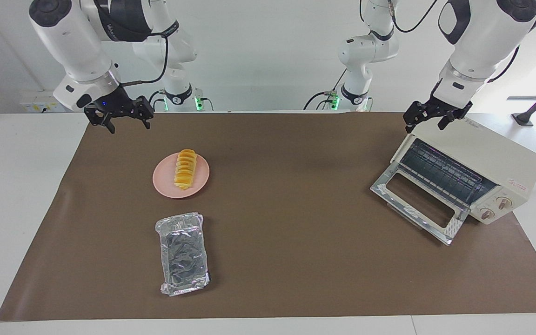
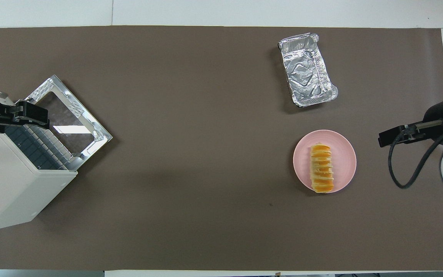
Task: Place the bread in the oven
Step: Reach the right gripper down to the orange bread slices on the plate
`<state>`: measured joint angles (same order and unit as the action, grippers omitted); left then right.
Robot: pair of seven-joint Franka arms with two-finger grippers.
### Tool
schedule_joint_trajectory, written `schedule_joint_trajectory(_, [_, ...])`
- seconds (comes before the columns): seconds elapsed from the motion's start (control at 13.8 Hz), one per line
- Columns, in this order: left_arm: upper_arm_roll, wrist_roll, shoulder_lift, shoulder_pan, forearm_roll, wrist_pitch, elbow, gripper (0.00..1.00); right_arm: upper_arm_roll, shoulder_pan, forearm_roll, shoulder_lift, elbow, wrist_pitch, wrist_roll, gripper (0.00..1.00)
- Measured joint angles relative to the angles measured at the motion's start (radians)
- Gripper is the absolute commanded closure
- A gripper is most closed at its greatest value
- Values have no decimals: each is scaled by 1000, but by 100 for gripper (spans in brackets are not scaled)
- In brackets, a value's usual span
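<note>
Bread on its plate, oven door down, both grippers in the air.

In the facing view, the right gripper hangs at upper left, fingers spread and empty; the bread lies on the pink plate left of centre; at right, the left gripper, released, hovers over the open oven.

Oven door down, mouth unblocked; brown mat bare between it and plate; rack clearance unclear.

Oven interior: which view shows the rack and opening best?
The facing view: it looks into the oven past its dropped door, showing the wire rack and both knobs. The overhead view shows mainly the roof, the open door and a strip of rack, partly covered by the left gripper.
</note>
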<state>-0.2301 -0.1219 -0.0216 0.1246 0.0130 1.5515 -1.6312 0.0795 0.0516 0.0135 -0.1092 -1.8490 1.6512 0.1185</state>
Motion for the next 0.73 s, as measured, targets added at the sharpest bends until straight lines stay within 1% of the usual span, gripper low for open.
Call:
schedule_joint_trajectory(0.15, [0, 0, 0, 0, 0, 0, 0, 0, 2, -31, 0, -73, -190, 140, -1, 0])
schedule_joint_trajectory(0.29, [0, 0, 0, 0, 0, 0, 0, 0, 4, -62, 2, -111, -326, 248, -13, 0])
schedule_joint_trajectory(0.44, [0, 0, 0, 0, 0, 0, 0, 0, 4, -76, 3, -97, -425, 399, -16, 0])
schedule_joint_trajectory(0.51, [0, 0, 0, 0, 0, 0, 0, 0, 4, -87, 3, -75, -466, 471, -18, 0])
schedule_joint_trajectory(0.58, [0, 0, 0, 0, 0, 0, 0, 0, 4, -103, 3, -45, -491, 529, -28, 0])
schedule_joint_trajectory(0.73, [0, 0, 0, 0, 0, 0, 0, 0, 5, -151, 3, 17, -507, 609, -64, 0])
